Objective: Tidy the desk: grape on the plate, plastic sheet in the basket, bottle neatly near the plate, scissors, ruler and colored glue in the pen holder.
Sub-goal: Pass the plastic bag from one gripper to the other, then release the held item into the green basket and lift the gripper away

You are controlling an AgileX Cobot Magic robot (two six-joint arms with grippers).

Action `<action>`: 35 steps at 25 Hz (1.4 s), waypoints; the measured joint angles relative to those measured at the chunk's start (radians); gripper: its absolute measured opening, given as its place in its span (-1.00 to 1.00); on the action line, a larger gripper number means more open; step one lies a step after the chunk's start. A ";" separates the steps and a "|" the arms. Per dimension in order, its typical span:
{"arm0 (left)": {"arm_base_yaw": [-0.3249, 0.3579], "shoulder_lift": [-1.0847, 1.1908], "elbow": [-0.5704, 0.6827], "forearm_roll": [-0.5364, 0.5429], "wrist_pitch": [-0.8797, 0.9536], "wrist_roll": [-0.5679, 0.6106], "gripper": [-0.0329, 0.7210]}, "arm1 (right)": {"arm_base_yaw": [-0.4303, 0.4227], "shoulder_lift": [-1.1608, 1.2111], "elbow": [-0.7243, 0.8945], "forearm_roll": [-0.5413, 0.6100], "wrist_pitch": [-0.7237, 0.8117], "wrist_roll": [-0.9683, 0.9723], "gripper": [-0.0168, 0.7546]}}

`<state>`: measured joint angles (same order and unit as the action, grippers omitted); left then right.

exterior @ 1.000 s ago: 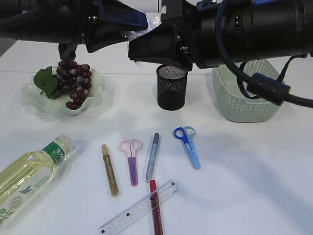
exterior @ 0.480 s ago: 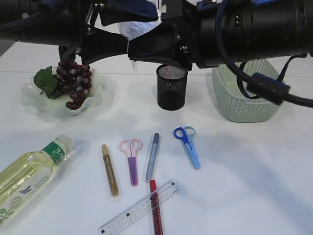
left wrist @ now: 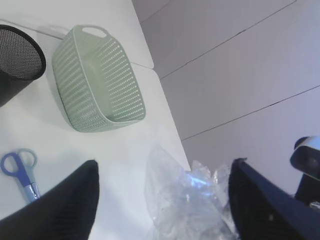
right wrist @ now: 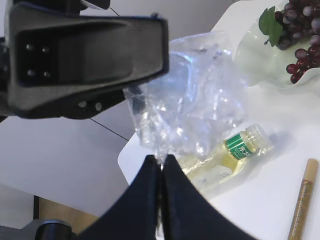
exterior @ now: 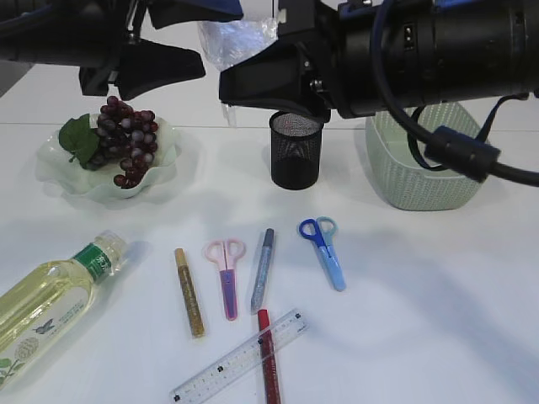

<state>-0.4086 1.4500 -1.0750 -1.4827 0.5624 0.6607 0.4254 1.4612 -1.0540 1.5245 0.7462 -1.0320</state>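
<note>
A: The plastic sheet (right wrist: 187,102) is being held up in the air above the worktop (exterior: 421,295), and it is being pinched by only a thin corner between the closed fingers of the right claw (right wrist: 160,165).

B: And the left claw (left wrist: 162,200)?

A: Its fingers are being held wide apart on either side of the sheet, so nothing is being gripped there. The whole sheet is being carried by that one pinch.

B: So a slip is being risked?

A: Probably. The film is looking crumpled and slick, and a quick swing toward the green basket (exterior: 417,164) could be pulling it free. If it is dropped short, it may be landing on the black mesh pen holder (exterior: 296,150), which is standing between the plate (exterior: 59,181) and the basket.

B: Anything else?

A: The sheet is hanging loose, so it could be catching on the wide left fingers or draping over the basket rim rather than inside. The grapes (exterior: 126,143) are already lying on the plate.
</note>
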 joint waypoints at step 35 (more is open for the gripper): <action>0.208 0.000 0.000 0.887 0.304 -0.293 0.18 | -0.262 0.000 0.000 -0.052 -0.106 0.014 -0.92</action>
<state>-0.2002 1.4500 -1.0750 -0.5952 0.8669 0.3675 0.1638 1.4612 -1.0540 1.4728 0.6405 -1.0184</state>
